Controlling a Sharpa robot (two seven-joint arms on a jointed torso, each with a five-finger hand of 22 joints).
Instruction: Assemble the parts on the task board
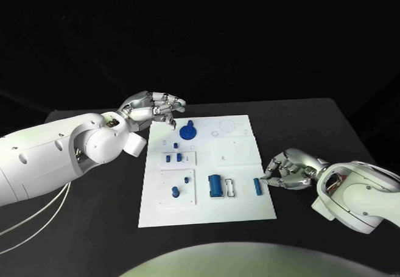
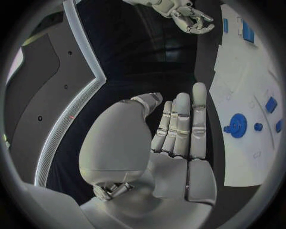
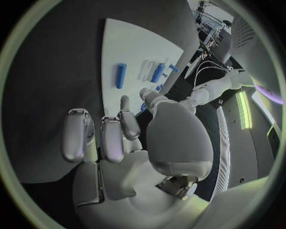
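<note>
The right hand (image 1: 289, 171), silver and many-fingered on its white arm, sits nearest, over the black table (image 1: 322, 122) just off the right edge of the white rectangular task board (image 1: 211, 205). Its fingers are curled in loosely and apart, holding nothing; the right wrist view shows the palm (image 3: 113, 143) empty, with bare dark tabletop between it and the board's edge.

On the board's near half a small blue bar-shaped part (image 1: 257, 185) lies closest to that edge, a blue cylindrical part (image 1: 215, 185) rests beside a pale slot, and a small blue peg (image 1: 175, 191) sits in a raised square plate. Farther up, 2 short blue pegs (image 1: 172, 157) stand in another raised square, and a round blue gear-like part (image 1: 188, 132) lies near the far left corner.

The left hand (image 1: 155, 107) hovers at that far left corner, fingers bent, gripping nothing; the left wrist view shows its fingers (image 2: 181, 124) straight and together, clear of the board's edge
</note>
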